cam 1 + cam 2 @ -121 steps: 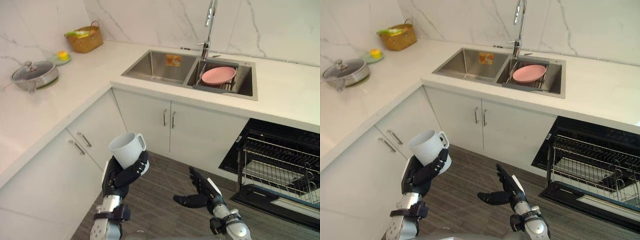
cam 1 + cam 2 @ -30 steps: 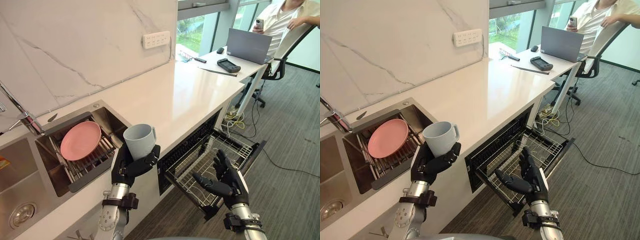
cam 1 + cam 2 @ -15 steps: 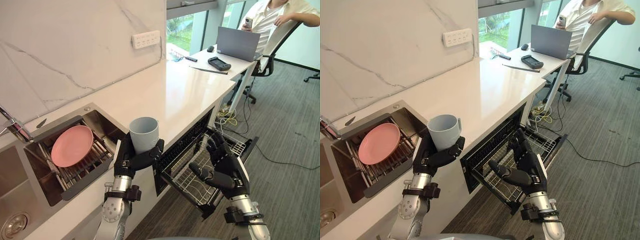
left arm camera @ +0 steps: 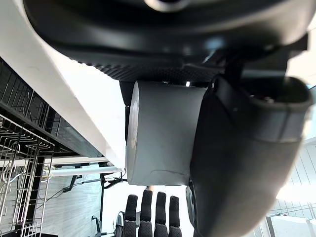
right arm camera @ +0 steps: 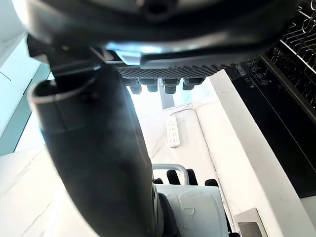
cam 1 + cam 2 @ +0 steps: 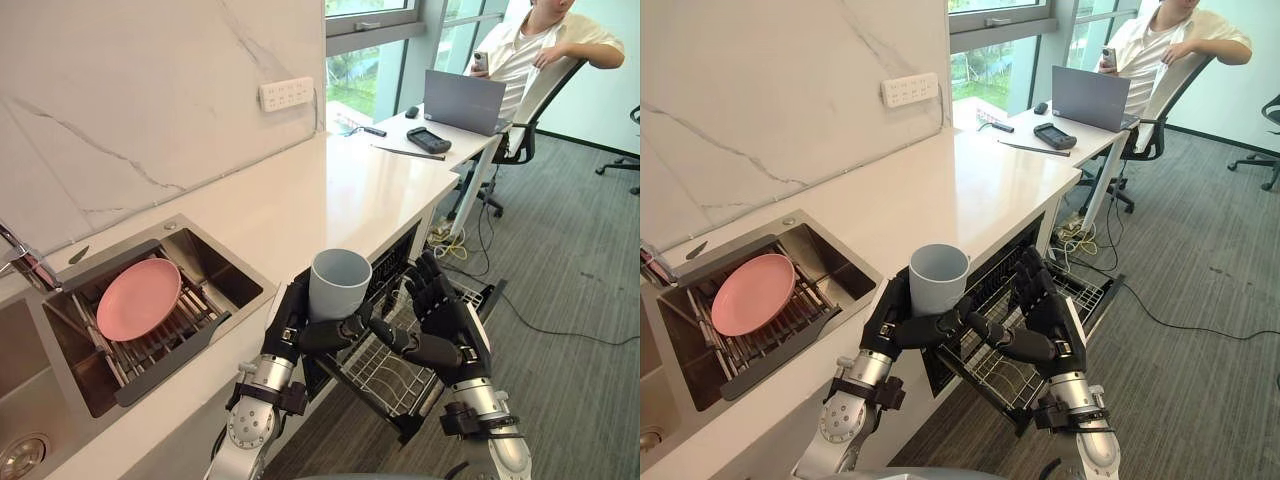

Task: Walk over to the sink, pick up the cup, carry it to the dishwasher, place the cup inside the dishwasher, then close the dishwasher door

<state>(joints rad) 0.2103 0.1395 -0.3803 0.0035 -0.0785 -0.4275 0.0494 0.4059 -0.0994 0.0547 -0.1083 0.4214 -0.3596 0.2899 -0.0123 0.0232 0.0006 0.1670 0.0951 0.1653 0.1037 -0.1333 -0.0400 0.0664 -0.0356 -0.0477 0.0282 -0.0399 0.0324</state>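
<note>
A pale grey cup point(image 6: 340, 283) stands upright in my left hand point(image 6: 298, 328), whose fingers and thumb are curled round its lower wall; the cup point(image 4: 165, 131) is clamped against the thumb in the left wrist view. It hangs at the counter's front edge, above the open dishwasher's pulled-out wire rack point(image 6: 392, 372). My right hand point(image 6: 447, 322) is open just to the right of the cup, fingers spread, thumb stretched toward my left hand's fingers. In the right wrist view the cup point(image 5: 193, 207) appears past my right thumb.
The white counter point(image 6: 335, 195) runs back to a desk with a laptop point(image 6: 465, 102). Left of the cup is the sink point(image 6: 218, 268) with a pink plate point(image 6: 138, 298) on a rack. A person point(image 6: 530, 40) sits on an office chair point(image 6: 535, 115); cables lie on the carpet.
The camera has swung far to the right. My left hand has carried the cup to the right, out over the dishwasher rack, and the right hand has risen and closed in beside it.
</note>
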